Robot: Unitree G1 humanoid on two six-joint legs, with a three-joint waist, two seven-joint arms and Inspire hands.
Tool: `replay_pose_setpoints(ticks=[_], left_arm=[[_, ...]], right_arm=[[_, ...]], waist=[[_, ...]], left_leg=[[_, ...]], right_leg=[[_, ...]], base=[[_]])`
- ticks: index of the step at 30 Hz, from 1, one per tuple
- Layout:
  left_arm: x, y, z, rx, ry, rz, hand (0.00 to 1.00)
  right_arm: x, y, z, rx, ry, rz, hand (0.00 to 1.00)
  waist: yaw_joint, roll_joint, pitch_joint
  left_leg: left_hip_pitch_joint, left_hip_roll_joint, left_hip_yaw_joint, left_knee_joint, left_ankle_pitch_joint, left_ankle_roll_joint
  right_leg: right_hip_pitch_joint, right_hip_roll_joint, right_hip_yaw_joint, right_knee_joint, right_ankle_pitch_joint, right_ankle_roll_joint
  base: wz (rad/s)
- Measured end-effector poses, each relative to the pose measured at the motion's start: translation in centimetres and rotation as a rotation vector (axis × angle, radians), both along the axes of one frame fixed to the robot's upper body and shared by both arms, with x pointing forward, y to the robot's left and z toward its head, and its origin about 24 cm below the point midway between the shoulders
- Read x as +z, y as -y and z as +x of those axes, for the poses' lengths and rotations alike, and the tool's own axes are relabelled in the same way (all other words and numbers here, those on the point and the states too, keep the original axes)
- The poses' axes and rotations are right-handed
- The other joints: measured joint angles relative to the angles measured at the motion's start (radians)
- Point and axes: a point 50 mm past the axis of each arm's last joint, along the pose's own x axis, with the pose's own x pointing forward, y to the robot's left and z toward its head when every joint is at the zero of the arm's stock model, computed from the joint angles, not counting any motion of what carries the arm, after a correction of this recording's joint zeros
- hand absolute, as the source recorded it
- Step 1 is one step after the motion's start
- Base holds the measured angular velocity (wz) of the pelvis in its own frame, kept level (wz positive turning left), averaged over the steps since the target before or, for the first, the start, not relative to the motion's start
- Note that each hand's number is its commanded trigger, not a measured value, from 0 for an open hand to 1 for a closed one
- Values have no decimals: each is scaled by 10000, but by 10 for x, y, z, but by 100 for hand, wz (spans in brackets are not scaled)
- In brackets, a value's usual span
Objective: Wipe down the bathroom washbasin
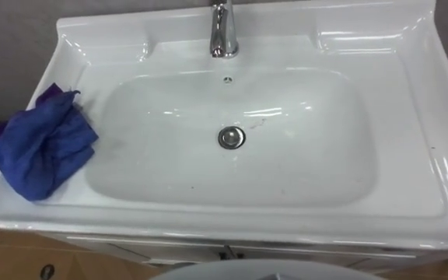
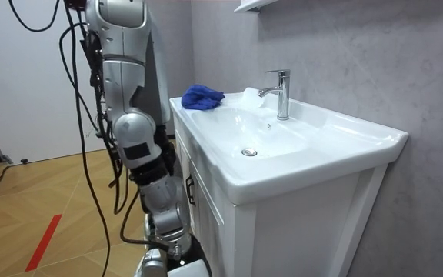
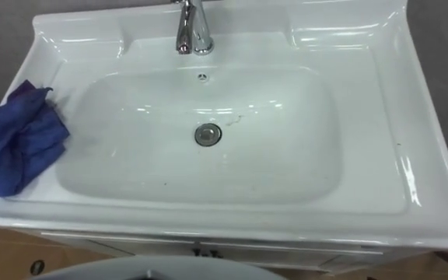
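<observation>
On the left rim of the basin (image 1: 411, 117) sits the crumpled blue cloth (image 1: 41, 148), which the fingers, whose state I cannot tell, should gather whole before wiping.

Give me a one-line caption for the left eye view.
White basin from above: tap at the back, drain at centre, crumpled blue cloth on its left rim.

Nothing readable is showing in any view. No lettering, number, label or sign is appearing on the basin (image 1: 411, 117), the tap (image 1: 223, 31), the blue cloth (image 1: 41, 144) or the cabinet (image 2: 283, 231) under the basin.
</observation>
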Motion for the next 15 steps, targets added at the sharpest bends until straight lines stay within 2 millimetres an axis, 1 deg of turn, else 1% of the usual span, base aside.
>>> replay_pose_setpoints(ticks=[2, 3, 5, 7, 10, 12, 13, 14, 15], left_arm=[[-7, 9, -2, -393, -198, -820, 0], [-8, 11, -2, -522, -214, -1027, 0], [-13, 18, 0, -973, -239, -1757, 0], [-17, 24, 2, -1223, -256, -2273, 0], [-25, 34, 11, -1561, -76, -3198, 0], [-27, 37, 15, -1778, 40, -3630, 0], [-29, 38, 18, -1846, 88, -3911, 0], [-31, 40, 22, -1918, 134, -4202, 0], [-32, 41, 23, -1979, 142, -4349, 0]], right_arm=[[-1, -1, -1, -52, -74, 51, 0], [-1, -1, -1, -72, -97, 63, 0], [-2, -4, -3, -103, -164, 123, 0], [-2, -4, 0, -103, -119, 121, 0], [-4, -7, -1, -77, -100, 170, 0], [-5, -12, -1, -104, -109, 282, 0], [-6, -15, -1, -122, -97, 372, 0], [-7, -18, 0, -141, -109, 479, 0], [-8, -19, -1, -146, -137, 532, 0]], waist=[[-65, -67, 31], [-84, -102, 35], [-161, -269, 43], [-254, -343, 69], [-338, -354, 88], [-414, -363, 103], [-526, -371, 141], [-591, -370, 186], [-629, -371, 193]], left_leg=[[39, 21, 227, 3, -1, 1], [42, 21, 232, 3, 0, 1], [42, 31, 310, 3, -1, 1], [73, 32, 372, 3, -6, 10], [69, 39, 495, 22, -48, 83], [61, 39, 539, 23, -57, 98], [51, 35, 579, 19, -57, 98], [49, 41, 721, 21, -57, 98], [43, 42, 780, 20, -58, 99]], right_leg=[[3, -12, 35, 6, -8, 1], [6, -13, 35, 12, -8, 1], [7, -12, 44, 13, -8, 1], [8, -7, 131, 10, -7, 1], [6, -8, 177, 2, -4, 15], [-21, -8, 234, -10, -3, 24], [-32, -9, 249, -12, -5, 34], [-40, -11, 277, -17, -7, 37], [-41, -15, 284, -23, -7, 39]], base=[[-7], [0], [0], [-8], [-5], [-4], [-4], [-4], [-3]])
